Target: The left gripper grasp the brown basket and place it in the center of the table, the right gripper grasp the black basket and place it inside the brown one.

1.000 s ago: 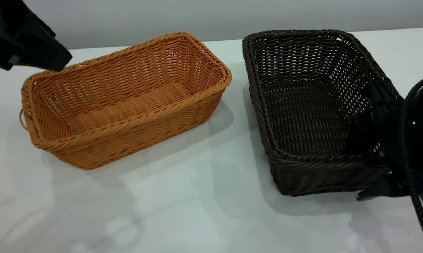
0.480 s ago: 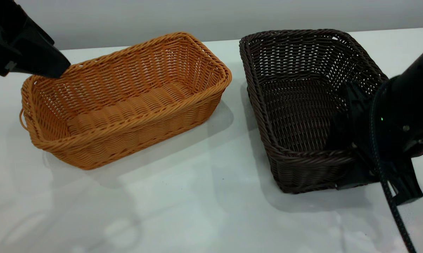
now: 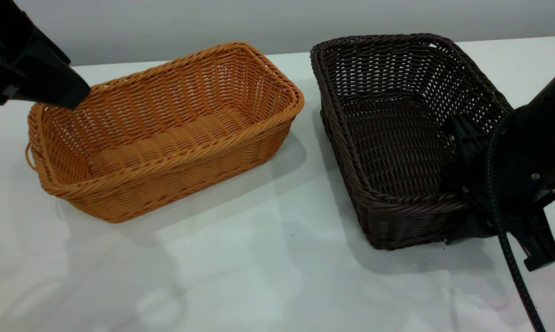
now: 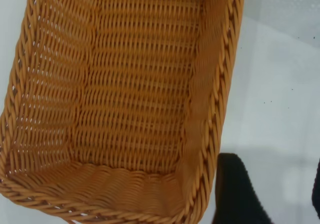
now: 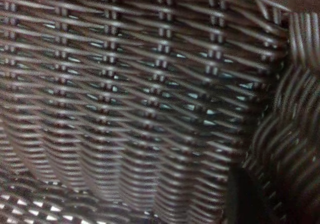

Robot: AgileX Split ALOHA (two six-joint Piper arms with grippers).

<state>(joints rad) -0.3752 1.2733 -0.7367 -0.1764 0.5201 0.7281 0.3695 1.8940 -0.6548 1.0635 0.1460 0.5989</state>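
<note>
Gripping, apparently, the near corner wall of the dark woven black basket (image 3: 397, 138), the right gripper (image 3: 462, 198) still has it on the white table (image 3: 259, 276) beside the orange wicker brown basket (image 3: 162, 133), starting the transfer.

- The brown basket (image 3: 166, 133) is woven wicker, orange-tan, bumpy all over, with a thick twisted rim.
- The black basket (image 3: 397, 133) is the same kind of woven wicker, very dark, a little shiny on the strands, with small holes between them.
- The table (image 3: 259, 276) is white, smooth and a bit glossy, so it shows soft reflections.
- The right gripper (image 3: 462, 184) looks like matt black plastic.
- The left gripper (image 3: 69, 94) also looks like dull black plastic.
</note>
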